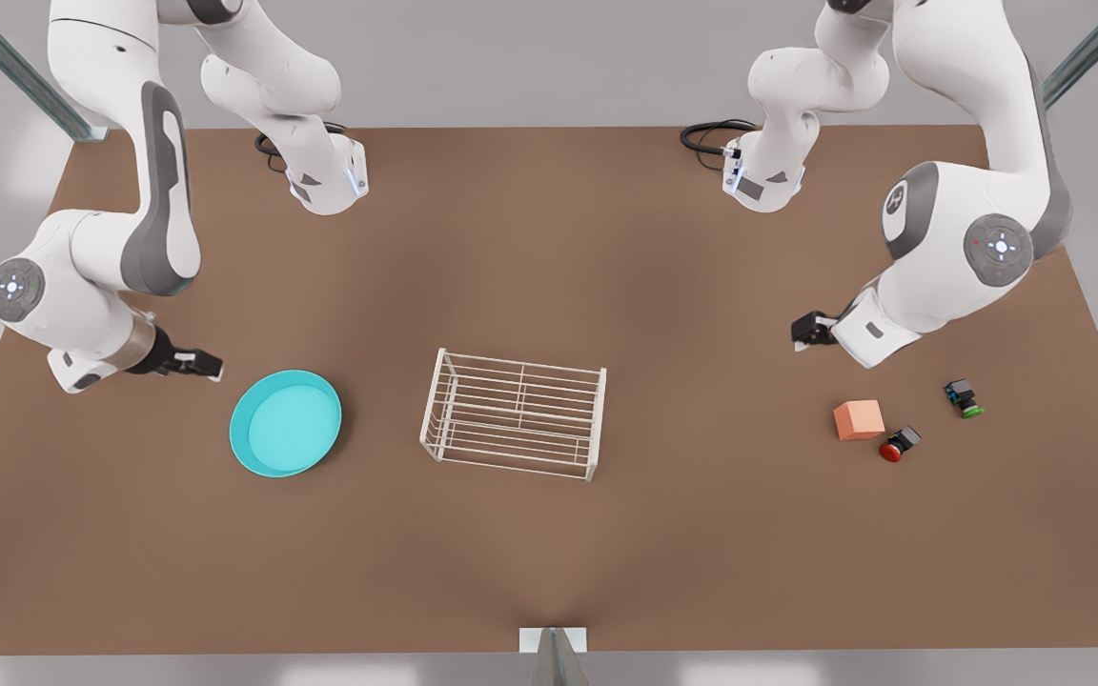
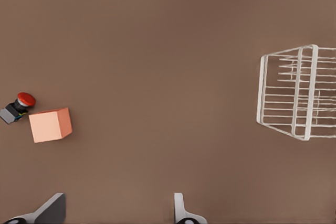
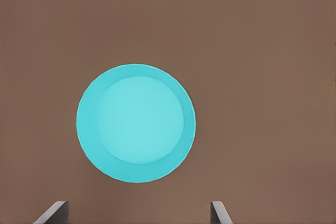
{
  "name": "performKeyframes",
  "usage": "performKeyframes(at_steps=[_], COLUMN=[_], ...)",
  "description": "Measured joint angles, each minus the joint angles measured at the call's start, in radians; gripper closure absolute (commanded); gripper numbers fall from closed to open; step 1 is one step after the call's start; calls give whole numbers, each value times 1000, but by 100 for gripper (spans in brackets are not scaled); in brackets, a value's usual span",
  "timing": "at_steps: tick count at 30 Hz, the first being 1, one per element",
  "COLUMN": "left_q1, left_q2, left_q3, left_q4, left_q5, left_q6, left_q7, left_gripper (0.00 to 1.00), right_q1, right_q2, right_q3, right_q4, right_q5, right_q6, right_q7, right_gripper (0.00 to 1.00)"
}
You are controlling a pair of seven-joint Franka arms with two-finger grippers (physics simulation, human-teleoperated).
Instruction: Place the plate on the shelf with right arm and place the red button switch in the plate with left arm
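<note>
Two Franka arms hang over a brown worktop point(image 1: 549, 553). The right gripper point(image 1: 209, 366), at the front view's left, reaches out low from a bent elbow, just beside the turquoise plate point(image 1: 286, 422); its jaws stand wide apart and hold nothing, and in the right wrist view the plate point(image 3: 136, 123) lies flat on the worktop, ahead of the two fingertips point(image 3: 52, 212) and apart from them. The left gripper point(image 1: 804, 332), at the front view's right, hovers over bare worktop, jaws spread and empty. The red button switch point(image 1: 900, 444) lies on its side to the lower right of it in the front view, just beside a salmon cube point(image 1: 859, 419), with a green-capped switch point(image 1: 964, 397) near. The white wire shelf point(image 1: 515, 413) stands between the arms, well apart from plate and switch.
</note>
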Motion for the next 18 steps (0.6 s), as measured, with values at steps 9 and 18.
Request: performKeyframes(at_steps=[9,18], left_q1=[-18,-23], left_q2=[28,28], left_q3=[-4,-6], left_q4=[45,35], left_q5=[96,117], left_q6=[-10,-48], left_q7=[-31,-62], left_gripper=[0,0], right_q1=[-100,-148], right_q2=[159,321], right_q3=[-26,-11], right_q4=[68,112], right_q5=[64,191], right_q6=[43,22], right_q7=[-6,-85], right_gripper=[0,0])
